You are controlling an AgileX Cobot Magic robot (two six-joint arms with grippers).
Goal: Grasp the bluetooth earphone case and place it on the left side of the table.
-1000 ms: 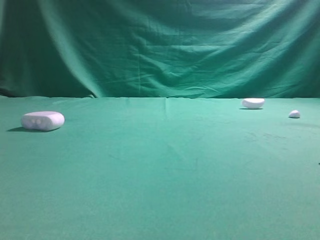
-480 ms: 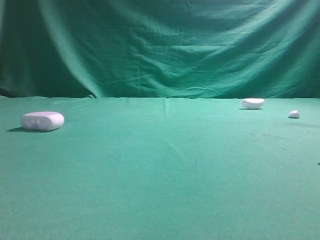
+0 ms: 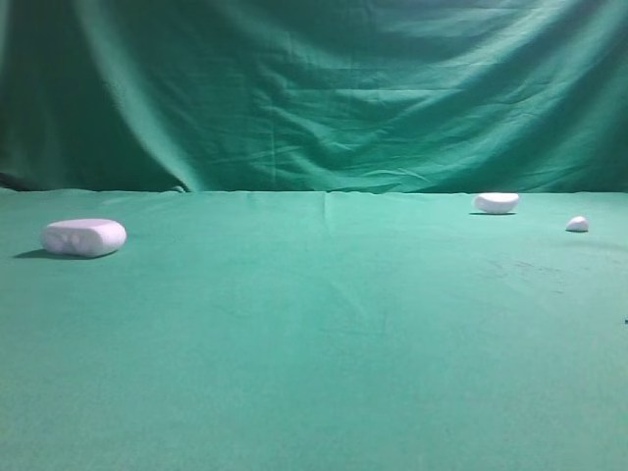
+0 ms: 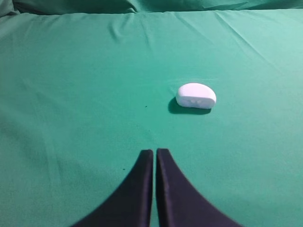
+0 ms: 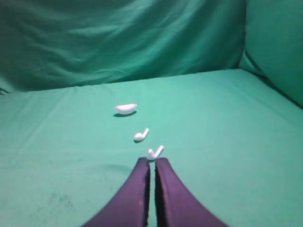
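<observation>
The bluetooth earphone case [image 3: 83,236] is a white pill-shaped body with two round dimples, lying on the left side of the green table [image 3: 314,343]. In the left wrist view the case [image 4: 196,96] rests ahead and to the right of my left gripper [image 4: 154,151], well clear of it. That gripper's dark fingers are shut and hold nothing. My right gripper [image 5: 152,161] is shut too, with nothing between its fingers. Neither gripper shows in the exterior high view.
A white half-oval lump [image 3: 497,202] and a tiny white piece [image 3: 577,224] lie at the table's far right. In the right wrist view two loose white earbuds [image 5: 155,152] [image 5: 140,135] lie just ahead of the fingertips, the lump [image 5: 126,109] beyond. A draped green curtain [image 3: 314,88] hangs behind.
</observation>
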